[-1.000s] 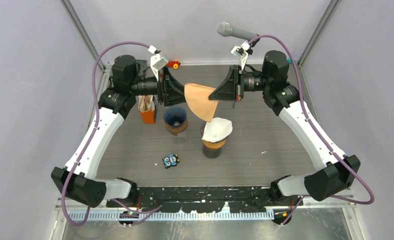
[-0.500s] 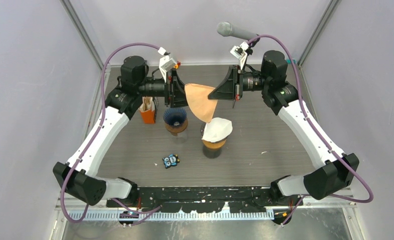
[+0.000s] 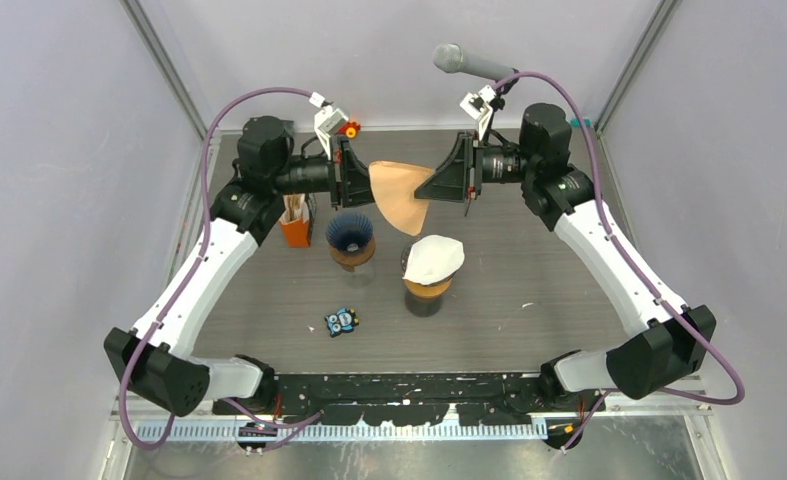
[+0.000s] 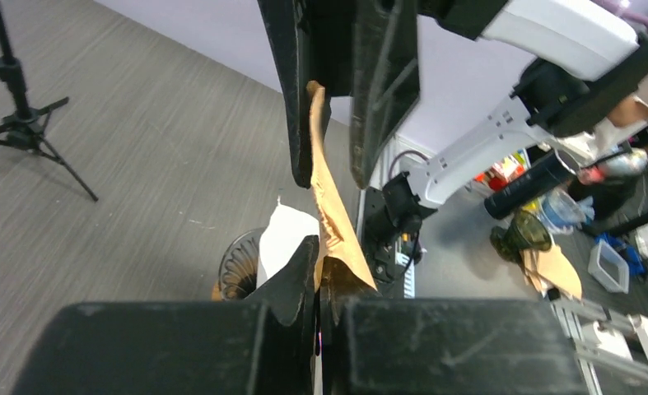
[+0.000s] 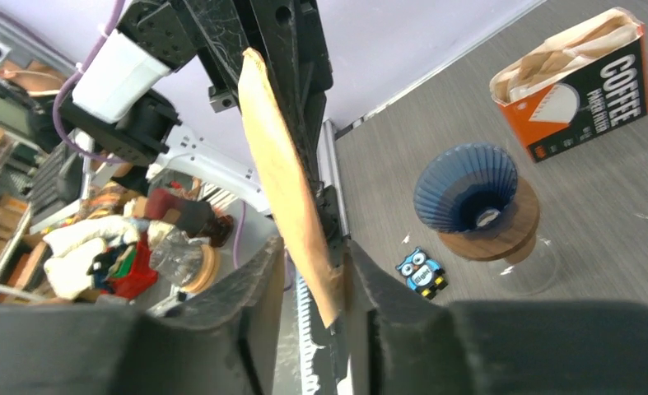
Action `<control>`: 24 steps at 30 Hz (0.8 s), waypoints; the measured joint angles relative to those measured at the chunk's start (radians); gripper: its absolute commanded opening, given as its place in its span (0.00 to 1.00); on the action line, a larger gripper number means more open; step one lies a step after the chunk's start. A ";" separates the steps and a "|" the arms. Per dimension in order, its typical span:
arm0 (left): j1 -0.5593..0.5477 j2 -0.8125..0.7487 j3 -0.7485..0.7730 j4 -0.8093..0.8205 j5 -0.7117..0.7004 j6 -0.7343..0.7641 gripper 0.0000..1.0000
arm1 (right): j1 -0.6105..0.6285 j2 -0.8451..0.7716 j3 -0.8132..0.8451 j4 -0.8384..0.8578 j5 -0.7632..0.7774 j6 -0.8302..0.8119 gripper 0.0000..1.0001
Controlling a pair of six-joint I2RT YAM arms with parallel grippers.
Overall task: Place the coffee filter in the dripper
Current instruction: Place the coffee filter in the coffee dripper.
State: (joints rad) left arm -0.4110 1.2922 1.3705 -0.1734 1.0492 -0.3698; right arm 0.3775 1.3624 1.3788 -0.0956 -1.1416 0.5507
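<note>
Left gripper (image 4: 319,267) has its fingers pressed together on one edge of the brown, cone-shaped paper coffee filter (image 3: 397,195), holding it in the air above the dark grey table (image 3: 539,260). Facing it from the other side, the right gripper (image 5: 314,271) stands with its fingers parted around the filter's opposite edge. In the right wrist view the paper leans against one finger, and a gap shows between it and the other. The two grippers point at each other with the filter flat between them, its pointed end hanging down.

Below the filter and slightly to the left stands the dark blue ribbed dripper (image 3: 350,230). It sits on a wooden collar over a clear glass carafe, with its ribbed inside showing. Just right of it is a second glass carafe with a wooden collar (image 3: 426,292), topped by a white paper filter (image 3: 433,257). An orange cardboard box (image 5: 588,82) printed "COFFEE" stands just left of the blue dripper, with paper filters showing at its open top. A small blue owl figure (image 3: 341,321) lies on the table nearer the arm bases.
</note>
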 measured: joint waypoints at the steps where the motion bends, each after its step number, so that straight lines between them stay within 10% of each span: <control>1: 0.000 -0.001 0.000 -0.002 -0.019 -0.011 0.00 | 0.000 0.000 0.003 -0.017 0.010 -0.012 0.54; 10: 0.000 -0.006 0.035 -0.185 -0.335 -0.092 0.00 | 0.042 0.016 0.264 -0.490 0.390 -0.438 0.66; 24: 0.000 0.063 0.050 -0.238 -0.524 -0.347 0.00 | 0.336 0.108 0.366 -0.713 0.943 -0.787 0.67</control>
State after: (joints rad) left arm -0.4110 1.3556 1.4200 -0.4114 0.5255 -0.7166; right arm 0.7136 1.4708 1.7447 -0.8085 -0.1989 -0.2367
